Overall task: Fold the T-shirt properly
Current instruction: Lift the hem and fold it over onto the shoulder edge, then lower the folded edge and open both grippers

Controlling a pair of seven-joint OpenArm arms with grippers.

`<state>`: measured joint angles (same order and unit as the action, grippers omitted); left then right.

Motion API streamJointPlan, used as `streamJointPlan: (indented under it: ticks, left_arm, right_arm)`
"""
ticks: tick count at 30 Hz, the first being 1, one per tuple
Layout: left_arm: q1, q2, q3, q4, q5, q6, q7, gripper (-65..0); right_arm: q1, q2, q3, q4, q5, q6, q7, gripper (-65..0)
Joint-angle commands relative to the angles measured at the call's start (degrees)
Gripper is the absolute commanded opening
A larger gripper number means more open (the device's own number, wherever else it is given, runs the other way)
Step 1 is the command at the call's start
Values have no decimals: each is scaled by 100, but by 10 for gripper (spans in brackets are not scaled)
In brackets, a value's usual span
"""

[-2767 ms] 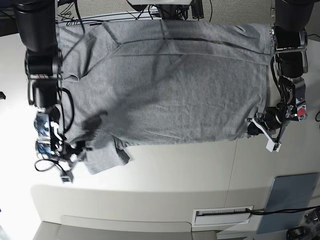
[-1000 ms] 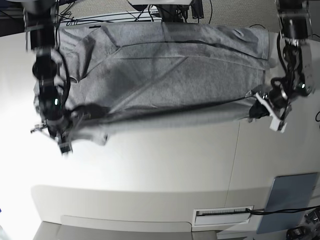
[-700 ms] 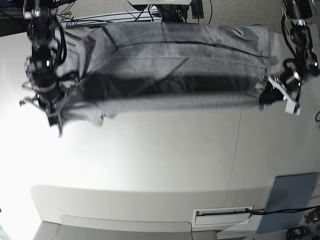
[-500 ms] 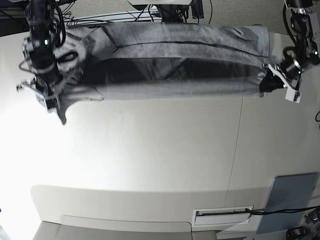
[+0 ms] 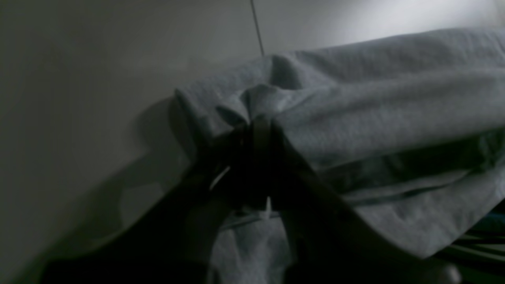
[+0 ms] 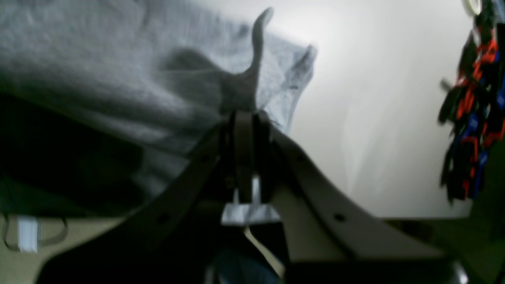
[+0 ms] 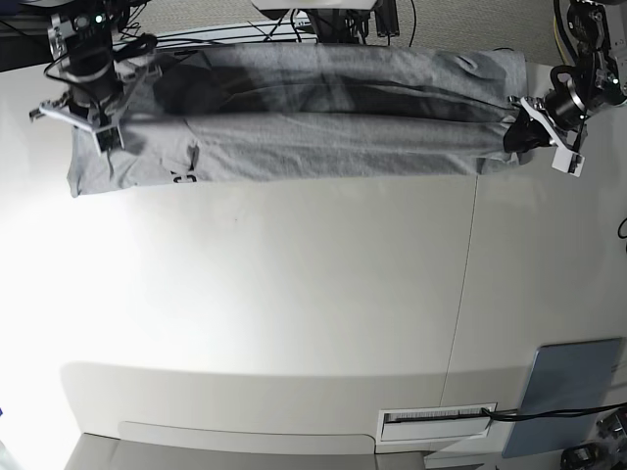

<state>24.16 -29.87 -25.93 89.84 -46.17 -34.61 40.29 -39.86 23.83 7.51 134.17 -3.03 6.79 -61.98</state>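
Pale table [image 7: 294, 284] beneath grey T-shirt [image 7: 323, 162], cables [image 7: 216, 37] behind

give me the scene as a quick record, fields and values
garment: grey T-shirt, partly folded, a band raised between the pincers
left pincer: shut on T-shirt
right pincer: shut on T-shirt
lettering: small dark bit visible near the right pincer's side
pad: blue-grey, flat, apart from garment
fold: unfinished

Cannot read the black lettering [image 7: 184, 179] on the T-shirt [image 7: 323, 147], mostly hidden. Cannot see clearly the fingertips of the left tool [image 5: 254, 126], lost in dark cloth. In right wrist view, see only blurred cloth and coloured strands [image 6: 473, 106], cut by the edge.
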Motion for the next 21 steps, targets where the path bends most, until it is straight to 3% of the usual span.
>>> streamJointPlan:
  ticks: [1,6,14,19,21]
  left_arm:
    - [-4,-129,-52,81,-76,0,-83,-650]
    - [-2,-131,-50,81,260,0,-83,-650]
    - [-4,-131,-50,81,269,0,44,-650]
    - [-4,-144,-50,81,267,0,96,-650]
    - [-4,-144,-50,81,267,0,173,-650]
  right_arm:
    - [-83,74,55,83,-157,-76,28,-650]
    - [-240,74,55,83,-157,-81,-50,-650]
    - [-238,74,55,83,-157,-55,-83,-650]
    - [-238,74,55,83,-157,249,-87,-463]
    - [-238,74,55,83,-157,247,-107,-429]
